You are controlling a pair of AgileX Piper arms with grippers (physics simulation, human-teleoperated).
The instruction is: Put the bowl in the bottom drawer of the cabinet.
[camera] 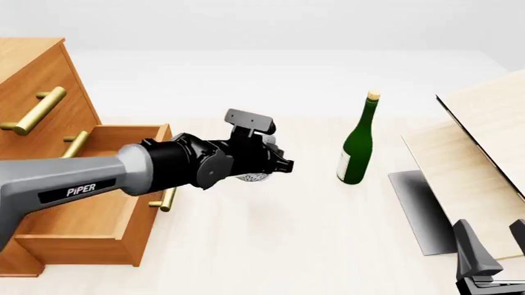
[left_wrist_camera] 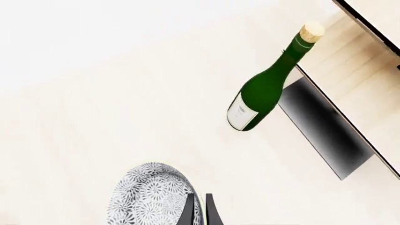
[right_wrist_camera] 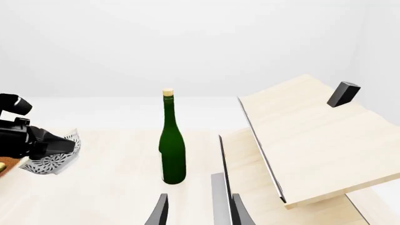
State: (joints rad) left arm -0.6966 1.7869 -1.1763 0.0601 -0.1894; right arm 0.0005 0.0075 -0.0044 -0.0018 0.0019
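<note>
The white grey-speckled bowl (left_wrist_camera: 147, 199) (camera: 252, 177) (right_wrist_camera: 55, 153) hangs tilted above the table, just right of the cabinet (camera: 33, 74). My left gripper (left_wrist_camera: 200, 213) (camera: 281, 163) (right_wrist_camera: 47, 143) is shut on the bowl's rim. The bottom drawer (camera: 82, 206) is pulled out and open, its brass handle (camera: 168, 200) close under my left arm. Low at the near right, my right gripper (camera: 495, 246) (right_wrist_camera: 200, 211) stands open with nothing between its fingers.
A green bottle (left_wrist_camera: 265, 89) (camera: 358, 144) (right_wrist_camera: 172, 145) with a cork stands upright mid-table, right of the bowl. Pale plywood boards (camera: 484, 141) (right_wrist_camera: 312, 140) (left_wrist_camera: 362, 51) lean at the right over a dark grey plate (camera: 418, 209). The two upper drawers are closed.
</note>
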